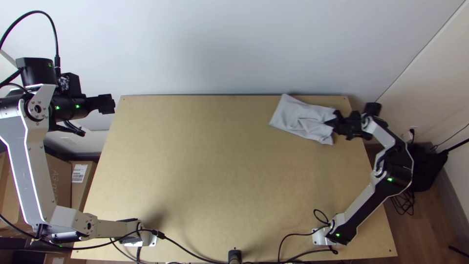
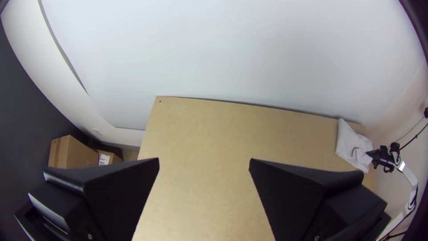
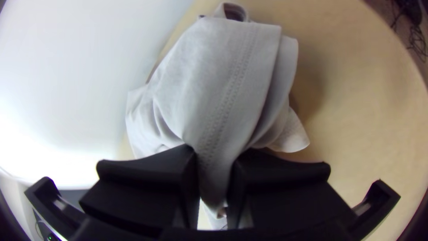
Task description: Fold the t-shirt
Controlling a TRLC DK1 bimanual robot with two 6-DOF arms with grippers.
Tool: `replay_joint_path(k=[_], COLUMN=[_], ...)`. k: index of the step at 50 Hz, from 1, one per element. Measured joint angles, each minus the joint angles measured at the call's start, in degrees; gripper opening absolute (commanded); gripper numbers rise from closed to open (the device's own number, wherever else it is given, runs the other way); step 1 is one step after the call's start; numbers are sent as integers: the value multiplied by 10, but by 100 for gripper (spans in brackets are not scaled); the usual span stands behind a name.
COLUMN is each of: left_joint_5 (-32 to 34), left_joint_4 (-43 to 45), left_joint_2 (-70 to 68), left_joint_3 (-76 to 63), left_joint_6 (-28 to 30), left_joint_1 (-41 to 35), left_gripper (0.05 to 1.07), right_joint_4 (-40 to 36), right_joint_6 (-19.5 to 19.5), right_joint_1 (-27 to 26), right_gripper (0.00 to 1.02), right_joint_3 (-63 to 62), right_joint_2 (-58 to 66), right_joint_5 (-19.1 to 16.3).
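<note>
The light grey t-shirt (image 1: 298,117) lies as a small folded bundle with creases at the table's far right corner. At its right end is my right gripper (image 1: 334,120). In the right wrist view the t-shirt (image 3: 227,85) is pinched between the two fingers of the right gripper (image 3: 215,169), with a stitched hem running into the grip. My left gripper (image 1: 111,104) is off the table's far left corner, away from the cloth. The left wrist view has the left gripper (image 2: 204,163) open with nothing between its fingers, and the t-shirt (image 2: 352,145) far off.
The bare wooden table (image 1: 210,161) spreads between the two arms. A white wall (image 1: 234,49) rises behind its far edge. Cardboard boxes (image 1: 58,186) stand on the floor beyond the left edge, and black cables (image 1: 200,256) run along the near edge.
</note>
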Motion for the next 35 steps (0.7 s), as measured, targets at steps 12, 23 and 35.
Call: replay_joint_path(k=[12,23,35], left_joint_5=[2,2,2], left_joint_4=[0,9,93], left_joint_2=[9,10,-11], left_joint_3=[0,1,3], left_joint_6=[0,-3,-29], left_joint_1=[-5,-14,-30], left_gripper=[102,102,102], right_joint_4=[0,-1,67], right_joint_6=[-33,-81,-167], right_joint_1=[-94,-106,-108], right_gripper=[99,99,99], right_joint_3=[37,39,46], right_joint_2=[23,-9,-235], right_joint_5=[0,48,138])
